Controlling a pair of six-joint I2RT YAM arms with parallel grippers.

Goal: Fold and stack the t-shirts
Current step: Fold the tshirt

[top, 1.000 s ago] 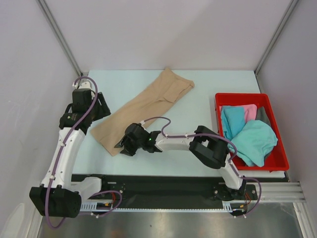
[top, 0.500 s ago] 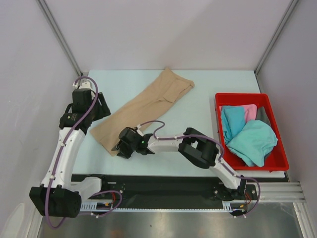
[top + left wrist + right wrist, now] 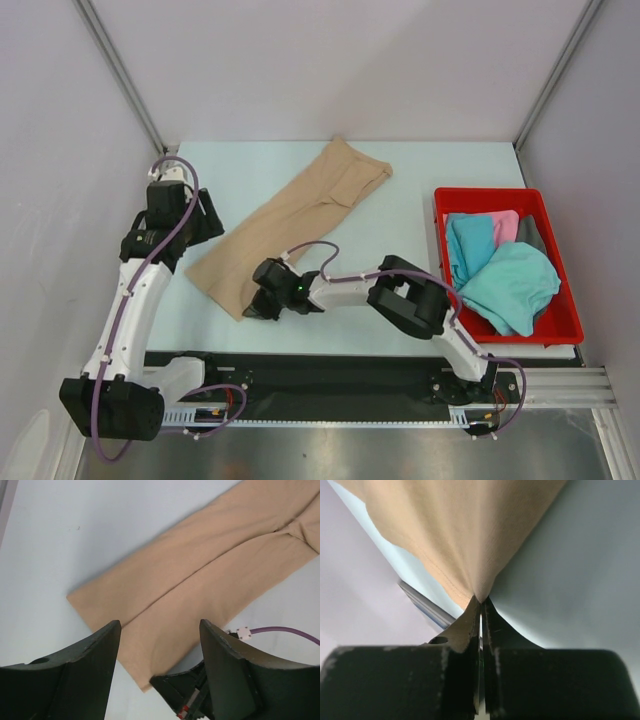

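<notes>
A pair of tan trousers, folded into a long strip, lies slantwise on the table from near left to far middle. My right gripper (image 3: 252, 305) sits low at its near corner, jaws shut on that tan corner (image 3: 481, 597), which rises pinched from the fingertips. My left gripper (image 3: 205, 218) hovers over the strip's left end with its fingers (image 3: 100, 645) wide open and nothing between them; the tan trousers lie below. In the left wrist view, the right gripper (image 3: 185, 692) shows at the cloth's near corner. Teal (image 3: 515, 280) and pink (image 3: 505, 225) t-shirts lie crumpled in the bin.
A red plastic bin (image 3: 490, 192) stands at the table's right side, with a turquoise cloth (image 3: 470, 245) also inside. Metal frame posts rise at the back corners. White walls close in on both sides. A purple cable (image 3: 285, 632) trails from the right wrist.
My right gripper came down to the tan trousers' near corner and closed on it. The left arm has barely moved.
</notes>
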